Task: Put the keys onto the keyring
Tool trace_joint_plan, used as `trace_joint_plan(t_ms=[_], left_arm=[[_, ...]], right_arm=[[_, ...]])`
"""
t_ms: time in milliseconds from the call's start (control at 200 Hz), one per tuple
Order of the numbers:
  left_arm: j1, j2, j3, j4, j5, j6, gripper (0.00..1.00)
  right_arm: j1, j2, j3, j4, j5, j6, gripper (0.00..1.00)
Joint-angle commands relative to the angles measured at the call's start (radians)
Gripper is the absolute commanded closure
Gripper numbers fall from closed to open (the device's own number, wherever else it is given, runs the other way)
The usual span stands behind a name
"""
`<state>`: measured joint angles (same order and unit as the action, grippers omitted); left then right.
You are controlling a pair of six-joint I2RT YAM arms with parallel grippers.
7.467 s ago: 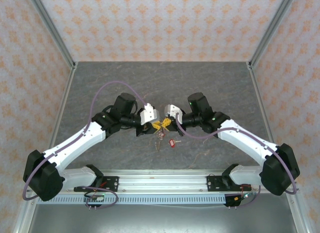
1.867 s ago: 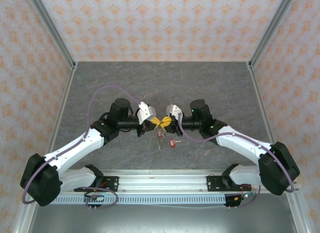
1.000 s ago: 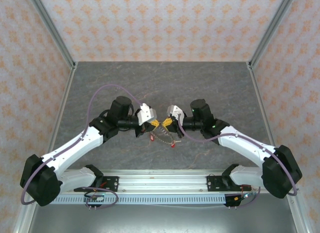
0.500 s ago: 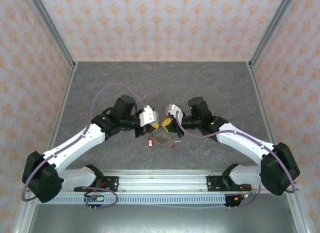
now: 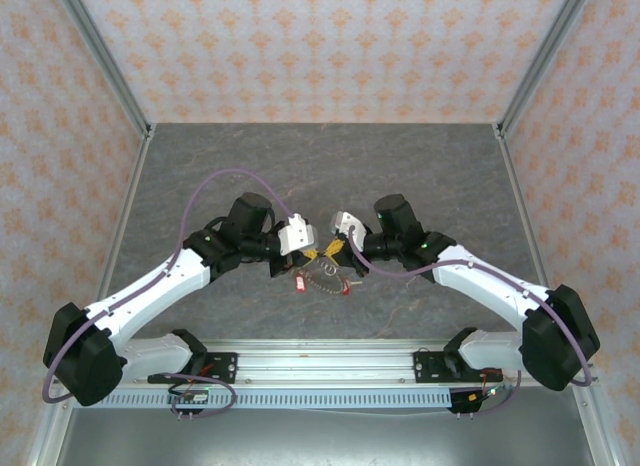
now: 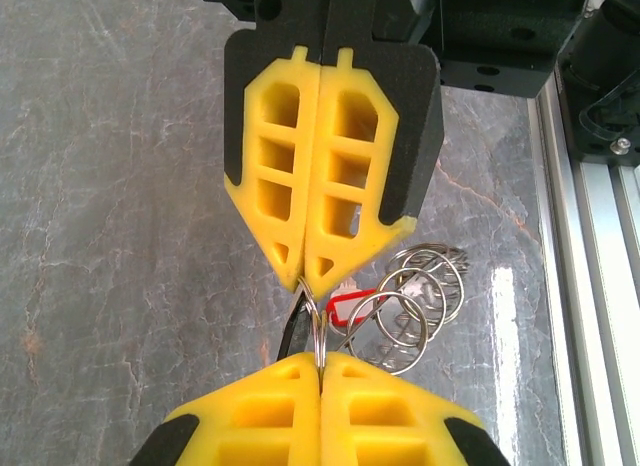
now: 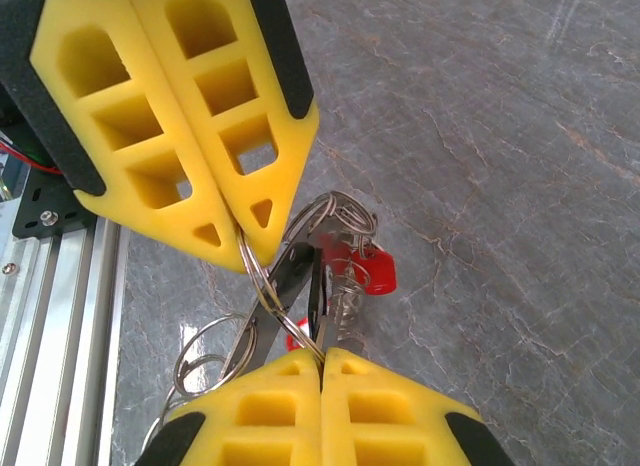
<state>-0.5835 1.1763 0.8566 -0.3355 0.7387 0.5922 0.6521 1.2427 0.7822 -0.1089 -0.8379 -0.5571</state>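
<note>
keyring [image 6: 318, 331]: thin grey wire, gripped at two spots. The left gripper [image 6: 320, 360] has its yellow fingers [image 6: 260, 411] pressed flat together on it. The right gripper [image 6: 303, 282] comes in tip-to-tip from the opposite side, its fingers likewise closed on the same wire. Only a short stretch of hoop spans the gap, so the two sets of tips sit just apart.

In the right wrist view the hoop curves from the left gripper's tips to the right gripper's tips. The keys [image 7: 297, 276] hang off that stretch as a bundle of dark blades pointing down. A red tag [image 7: 372, 271] sits just beside them. The small split rings [image 6: 415, 304] bunch up next to the bundle, overlapping each other. Whether the bundle touches the table [image 5: 320, 166] or hangs clear of it, cannot tell.

In the top view both arms reach in from the near edge and meet about midway between the table's left and right edges, somewhat closer to the near edge than the far one. The bundle sits directly under the meeting point, with red showing on both its left and right sides. The aluminium rail [image 6: 590, 286] runs along the near edge, well apart from the bundle.
</note>
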Motion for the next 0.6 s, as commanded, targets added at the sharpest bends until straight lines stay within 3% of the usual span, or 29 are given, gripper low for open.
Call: trace_joint_plan(t_ms=[0, 395, 500, 596], left_arm=[[-0.016, 0.008, 0.042, -0.055, -0.028, 0.054, 1.00], [-0.026, 0.014, 0.041, -0.039, -0.078, 0.040, 1.00], [-0.026, 0.003, 0.035, -0.026, -0.098, 0.025, 1.00], [-0.026, -0.007, 0.027, -0.018, -0.116, 0.019, 1.00]], right_arm=[[0.009, -0.015, 0.039, 0.017, -0.028, 0.017, 1.00], [0.029, -0.024, 0.051, 0.001, -0.008, 0.001, 0.98], [0.030, -0.038, 0.023, 0.020, 0.065, 0.005, 0.90], [0.029, -0.054, 0.001, 0.022, 0.113, 0.002, 0.76]])
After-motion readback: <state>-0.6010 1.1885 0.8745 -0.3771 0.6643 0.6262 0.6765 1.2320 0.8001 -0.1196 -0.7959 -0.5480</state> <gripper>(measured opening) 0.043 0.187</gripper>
